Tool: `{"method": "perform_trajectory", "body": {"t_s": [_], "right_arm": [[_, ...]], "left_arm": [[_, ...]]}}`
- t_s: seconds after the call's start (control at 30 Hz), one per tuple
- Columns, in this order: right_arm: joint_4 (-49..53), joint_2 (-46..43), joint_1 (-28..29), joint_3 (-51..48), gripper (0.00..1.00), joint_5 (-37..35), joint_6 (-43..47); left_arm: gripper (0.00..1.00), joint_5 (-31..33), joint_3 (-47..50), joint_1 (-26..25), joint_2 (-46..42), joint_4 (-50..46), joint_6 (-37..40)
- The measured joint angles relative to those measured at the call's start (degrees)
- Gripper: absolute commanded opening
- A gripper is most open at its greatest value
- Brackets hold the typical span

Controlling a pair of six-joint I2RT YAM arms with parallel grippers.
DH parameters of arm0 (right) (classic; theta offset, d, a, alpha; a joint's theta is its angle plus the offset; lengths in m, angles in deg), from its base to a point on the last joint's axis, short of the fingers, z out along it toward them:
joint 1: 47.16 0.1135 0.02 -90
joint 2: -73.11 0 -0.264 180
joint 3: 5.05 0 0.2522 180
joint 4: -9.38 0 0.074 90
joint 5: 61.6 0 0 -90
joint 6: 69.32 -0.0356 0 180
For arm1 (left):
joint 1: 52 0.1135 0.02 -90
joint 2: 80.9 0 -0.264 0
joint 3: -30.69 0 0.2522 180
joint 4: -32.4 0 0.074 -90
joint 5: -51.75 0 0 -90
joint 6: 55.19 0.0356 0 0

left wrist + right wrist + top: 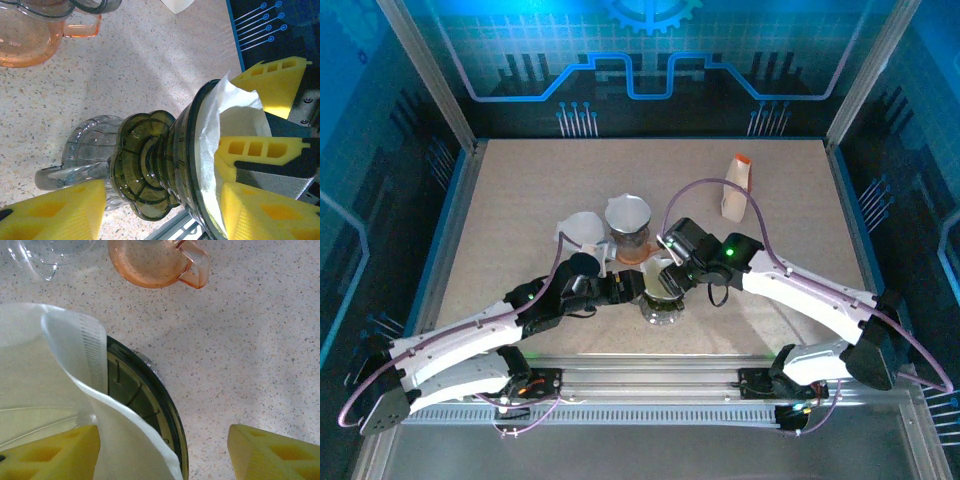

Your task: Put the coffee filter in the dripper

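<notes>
**Right gripper** (160, 440): yellow foam-like fingers (272, 452) spread wide, gripping nothing. One finger stands inside the cone and one outside the rim.

**White pleated paper coffee filter** (60, 370): thin and matte with a crimped seam. It sits inside the dripper, its upper edge rising above the rim.

**Dark green ribbed glass dripper** (145, 395): round rim and scalloped foot (145, 170).

**Left gripper** (160, 200): yellow fingers flank the dripper. Whether the pads press it cannot be told.

**Speckled beige table** (250, 340): bare beside the rim.

**Orange glass server** (150, 265): handled, standing apart beyond the dripper.

**White carton** (738, 188): orange cap, standing well apart at the far side.
</notes>
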Motion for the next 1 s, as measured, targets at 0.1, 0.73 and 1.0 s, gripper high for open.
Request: {"method": "perform_trajectory", "body": {"t_s": [0.1, 0.73, 1.0], "right_arm": [[-0.11, 0.00, 0.00, 0.00, 0.70, 0.04, 0.00], [-0.22, 6.71, -0.02, 0.70, 0.69, 1.53, 0.00], [-0.24, 7.58, -0.04, 1.27, 0.69, 2.38, -0.02]], "left_arm": [[0.63, 0.00, 0.00, 0.00, -0.35, 0.00, 0.00], [0.63, 0.00, 0.11, 0.00, -1.22, -0.61, 0.00], [0.67, 0.00, 0.11, 0.00, -1.22, -0.59, 0.00]]}}
